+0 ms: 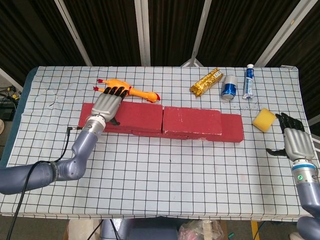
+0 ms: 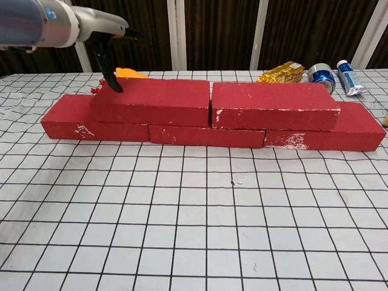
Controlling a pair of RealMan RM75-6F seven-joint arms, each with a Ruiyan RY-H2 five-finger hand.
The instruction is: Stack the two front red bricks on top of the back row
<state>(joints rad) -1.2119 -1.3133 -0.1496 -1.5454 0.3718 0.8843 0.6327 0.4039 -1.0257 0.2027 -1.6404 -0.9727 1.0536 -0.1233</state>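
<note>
Hovering over the left end of the upper-left red brick (image 1: 132, 116), the left hand (image 1: 105, 105) has its fingers spread and holds nothing; whether a fingertip touches the brick is unclear. That brick and the upper-right red brick (image 1: 192, 120) sit end to end atop the back row (image 2: 200, 134). A rubber chicken (image 1: 131, 90) lies behind. Far right, beside a yellow sponge (image 1: 264, 120), the right hand (image 1: 292, 142) hovers with fingers apart.

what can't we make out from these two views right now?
- Chest view: right hand out of frame; sponge cut by right edge.
- Both views: whether left hand touches upper left brick, unclear.
- Head view: bottom row mostly covered by upper bricks.
- Toothpaste tube print too small.
</note>
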